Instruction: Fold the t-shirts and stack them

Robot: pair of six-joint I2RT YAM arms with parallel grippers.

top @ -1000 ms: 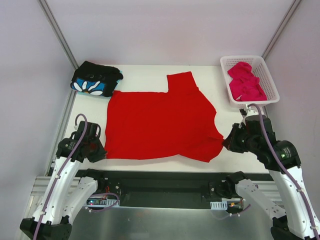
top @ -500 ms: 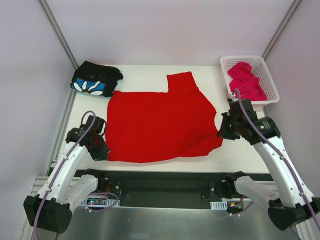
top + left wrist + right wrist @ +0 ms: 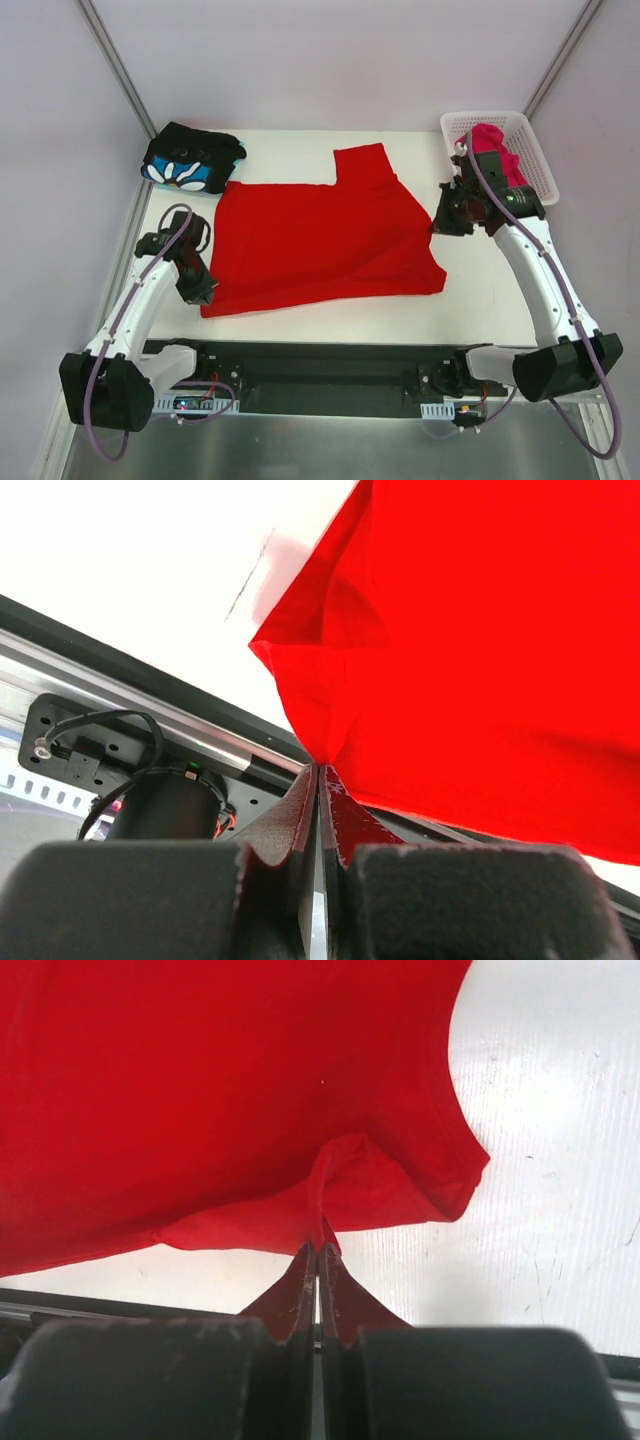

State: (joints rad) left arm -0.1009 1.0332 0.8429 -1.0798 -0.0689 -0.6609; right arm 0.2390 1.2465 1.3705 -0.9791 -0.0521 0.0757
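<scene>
Black flowered t-shirt (image 3: pixel 190 162) sits folded far left, pink t-shirt (image 3: pixel 487 136) lies bunched in the basket (image 3: pixel 500 116), and the left gripper (image 3: pixel 318 770) and right gripper (image 3: pixel 318 1245) each pinch the spread red t-shirt (image 3: pixel 320 240), not yet folded.

You have the spread t-shirt (image 3: pixel 320 235) lying mid-way across the surface (image 3: pixel 480 300). A folded t-shirt (image 3: pixel 190 160) sits behind it, at the far left corner. The basket (image 3: pixel 480 116) stands at the far right corner, with another t-shirt (image 3: pixel 488 137) inside it.
</scene>
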